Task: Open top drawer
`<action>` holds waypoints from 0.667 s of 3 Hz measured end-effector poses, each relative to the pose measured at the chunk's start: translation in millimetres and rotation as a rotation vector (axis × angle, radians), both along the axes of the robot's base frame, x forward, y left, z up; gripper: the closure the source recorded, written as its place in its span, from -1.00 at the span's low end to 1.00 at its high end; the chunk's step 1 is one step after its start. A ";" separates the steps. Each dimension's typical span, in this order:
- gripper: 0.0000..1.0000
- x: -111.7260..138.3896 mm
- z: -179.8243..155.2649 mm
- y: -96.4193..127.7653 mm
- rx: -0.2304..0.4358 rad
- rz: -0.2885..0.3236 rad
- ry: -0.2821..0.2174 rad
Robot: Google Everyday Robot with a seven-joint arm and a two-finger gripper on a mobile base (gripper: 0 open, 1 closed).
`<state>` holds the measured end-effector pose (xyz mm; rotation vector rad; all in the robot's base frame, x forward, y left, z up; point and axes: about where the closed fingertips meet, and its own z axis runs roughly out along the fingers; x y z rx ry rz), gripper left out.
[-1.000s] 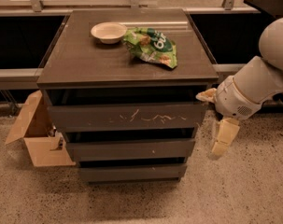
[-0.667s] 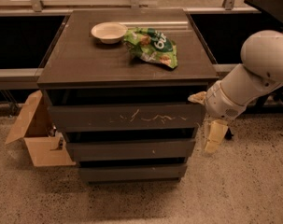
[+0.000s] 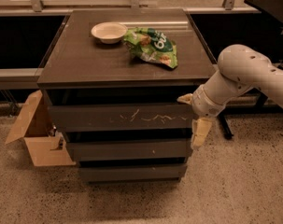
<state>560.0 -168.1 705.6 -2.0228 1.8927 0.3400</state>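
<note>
The top drawer [image 3: 120, 117], apparently shut directly under the cabinet top [image 3: 85, 64] with its long axis horizontal, extends picture-left from the gripper [image 3: 193, 115], which sits at the front's right end, fingers spread apart and holding nothing.

The gripper [image 3: 193, 115] is hovering at the right end of the top drawer [image 3: 120, 117], while a bowl [image 3: 109, 31] is lying left of a bag [image 3: 152, 45] on the cabinet top [image 3: 85, 62].
</note>
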 end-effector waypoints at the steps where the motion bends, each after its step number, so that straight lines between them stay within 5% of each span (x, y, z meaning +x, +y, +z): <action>1: -1.00 19.1 -15.4 2.5 0.006 0.004 0.000; 2: -1.00 37.2 -22.5 5.9 0.028 0.011 -0.015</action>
